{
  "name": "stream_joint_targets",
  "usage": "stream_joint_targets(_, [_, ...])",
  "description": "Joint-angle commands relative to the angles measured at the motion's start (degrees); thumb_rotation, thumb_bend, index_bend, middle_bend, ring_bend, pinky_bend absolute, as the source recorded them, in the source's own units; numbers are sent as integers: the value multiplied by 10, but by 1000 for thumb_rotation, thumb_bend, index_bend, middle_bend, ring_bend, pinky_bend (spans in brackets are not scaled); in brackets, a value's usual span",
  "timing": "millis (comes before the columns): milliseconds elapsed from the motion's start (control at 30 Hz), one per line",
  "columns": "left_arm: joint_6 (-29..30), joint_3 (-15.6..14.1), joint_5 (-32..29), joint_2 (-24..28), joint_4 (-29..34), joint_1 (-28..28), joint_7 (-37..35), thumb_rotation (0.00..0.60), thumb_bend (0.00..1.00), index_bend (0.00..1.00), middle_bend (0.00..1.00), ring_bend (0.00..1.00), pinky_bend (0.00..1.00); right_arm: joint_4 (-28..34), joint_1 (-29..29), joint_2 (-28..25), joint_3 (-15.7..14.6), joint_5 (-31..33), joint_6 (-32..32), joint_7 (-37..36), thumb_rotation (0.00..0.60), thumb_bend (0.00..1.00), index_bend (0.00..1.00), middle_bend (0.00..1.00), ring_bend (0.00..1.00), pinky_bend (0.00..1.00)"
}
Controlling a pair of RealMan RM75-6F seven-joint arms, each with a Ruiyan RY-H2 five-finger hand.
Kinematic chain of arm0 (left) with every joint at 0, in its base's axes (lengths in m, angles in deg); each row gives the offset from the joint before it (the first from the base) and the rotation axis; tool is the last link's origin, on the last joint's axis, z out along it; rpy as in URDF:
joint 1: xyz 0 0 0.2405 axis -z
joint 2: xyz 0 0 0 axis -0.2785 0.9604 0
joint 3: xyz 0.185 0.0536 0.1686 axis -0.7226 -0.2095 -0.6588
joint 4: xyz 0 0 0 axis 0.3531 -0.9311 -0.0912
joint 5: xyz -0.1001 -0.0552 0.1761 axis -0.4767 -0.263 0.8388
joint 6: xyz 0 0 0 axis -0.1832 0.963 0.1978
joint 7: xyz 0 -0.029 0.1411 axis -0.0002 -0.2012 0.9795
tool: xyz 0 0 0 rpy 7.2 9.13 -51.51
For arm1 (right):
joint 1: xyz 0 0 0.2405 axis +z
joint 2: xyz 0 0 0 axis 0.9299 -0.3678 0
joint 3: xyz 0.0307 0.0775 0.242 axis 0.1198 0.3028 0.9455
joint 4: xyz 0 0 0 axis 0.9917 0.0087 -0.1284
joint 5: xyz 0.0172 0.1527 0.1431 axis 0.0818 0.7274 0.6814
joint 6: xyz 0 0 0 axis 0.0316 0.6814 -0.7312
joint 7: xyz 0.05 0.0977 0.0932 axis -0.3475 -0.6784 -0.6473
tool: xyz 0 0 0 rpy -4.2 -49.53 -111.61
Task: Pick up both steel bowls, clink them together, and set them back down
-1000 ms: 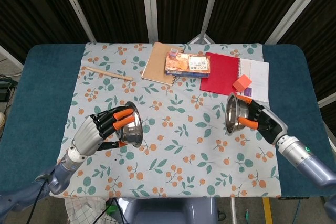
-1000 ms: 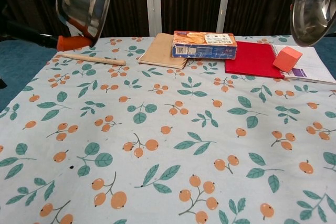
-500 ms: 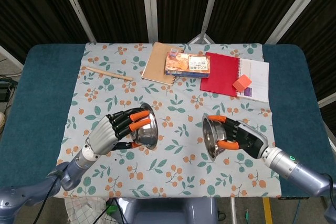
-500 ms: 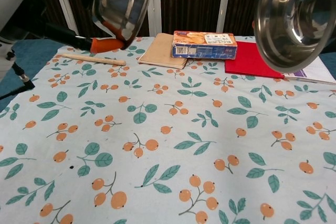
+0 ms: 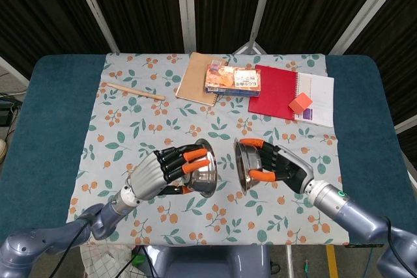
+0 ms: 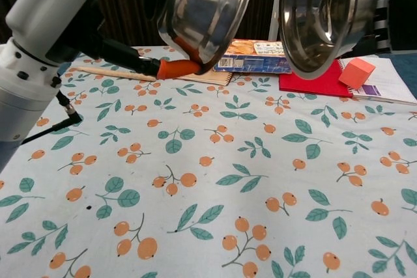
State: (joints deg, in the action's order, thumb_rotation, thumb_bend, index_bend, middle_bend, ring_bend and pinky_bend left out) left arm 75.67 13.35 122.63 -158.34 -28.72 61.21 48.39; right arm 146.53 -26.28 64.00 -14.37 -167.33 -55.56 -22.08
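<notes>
The left bowl [image 5: 203, 168] is held clear of the bench [image 5: 52, 115] by the left hand [image 5: 159, 172], whose fingers are closed over its rim and outer wall. The right bowl [image 5: 245, 164] is gripped in the same way by the right hand [image 5: 277, 168]. Both bowls are raised over the near middle of the cloth [image 5: 215, 128], tilted on edge with their mouths facing each other. A narrow gap is seen between the rims in the head view; contact is not yet shown.

The bowls are judged to be light, rigid and thin-walled. The polished steel is likely to be slippery, so slip under the orange fingertips [image 5: 194, 155] at impact is a risk. Hold is best taken around the outer wall, fingers and thumb both outside, and the clink made gently.
</notes>
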Motion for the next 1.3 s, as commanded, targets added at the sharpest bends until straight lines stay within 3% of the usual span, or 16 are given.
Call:
stream_joint_targets(33, [-4, 0, -2, -4, -1, 4, 3, 600, 260, 367, 488, 396, 629, 19, 5, 5, 9, 23, 8, 26, 600, 388, 750, 669, 674, 850])
stream_joint_targets(433, [-14, -3, -9, -29, -20, 22, 3, 600, 260, 367, 488, 396, 629, 97, -18, -16, 16, 9, -4, 69, 600, 414, 750, 669, 674, 849])
stream_joint_targets(633, [-11, -3, -5, -40, -21, 33, 3, 600, 260, 366, 485, 393, 629, 108, -25, -20, 15, 2, -6, 72, 600, 415, 750, 670, 674, 850])
stream_joint_targets(900, [9, -14, 8, -27, -4, 30, 17, 600, 260, 369, 487, 393, 629, 90, -40, -32, 15, -4, -17, 63, 600, 415, 750, 669, 674, 849])
stream_joint_targets(1300, [19, -16, 11, 12, 25, 24, 33, 600, 260, 369, 487, 393, 629, 13, -46, -30, -1, -52, -24, -18, 600, 415, 749, 669, 674, 850])
